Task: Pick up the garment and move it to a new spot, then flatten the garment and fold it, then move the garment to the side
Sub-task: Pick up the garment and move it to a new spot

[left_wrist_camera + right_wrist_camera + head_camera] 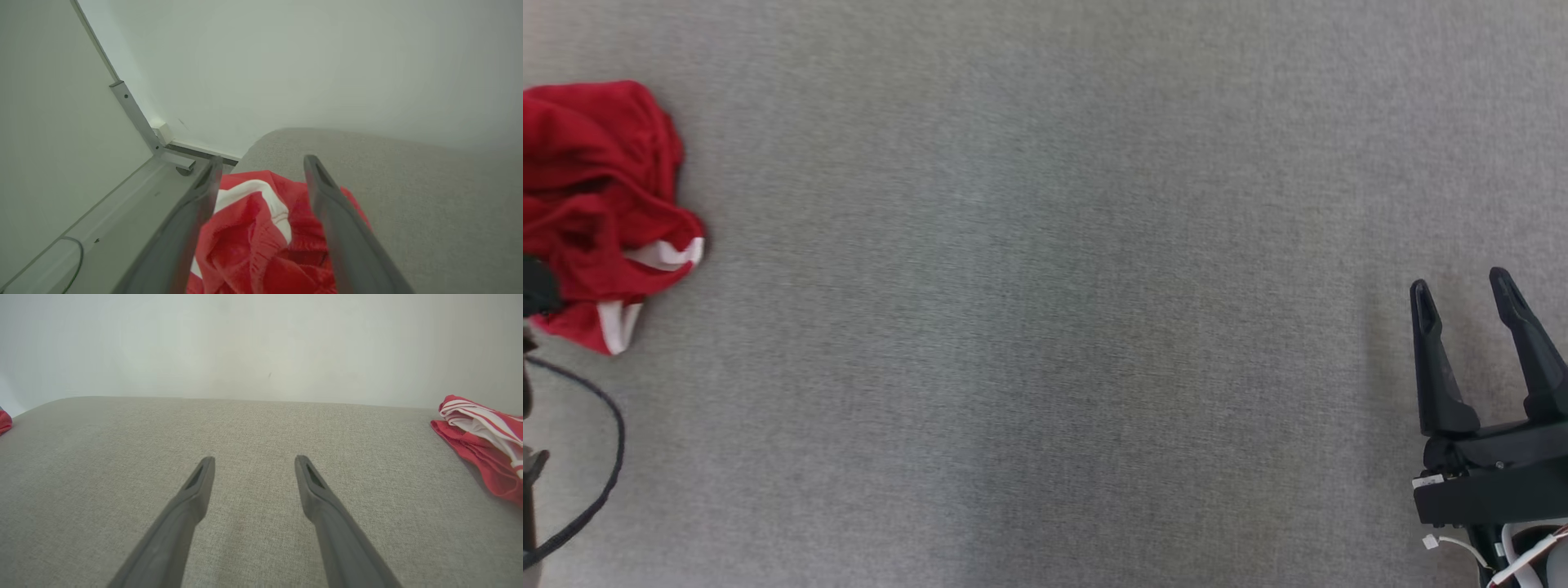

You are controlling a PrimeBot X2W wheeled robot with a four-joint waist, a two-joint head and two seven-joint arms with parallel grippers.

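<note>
Red crumpled garment [600, 212] is framed by the wide-open left gripper [263, 161], judged poised for pick-up, while the right gripper [1459, 280] is held wide, empty, aside.

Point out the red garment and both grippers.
red garment [600, 180], head view, middle of the bunched cloth.
left gripper [263, 161], left wrist view, between fingertips.
right gripper [1460, 282], head view, between fingertips.
</note>
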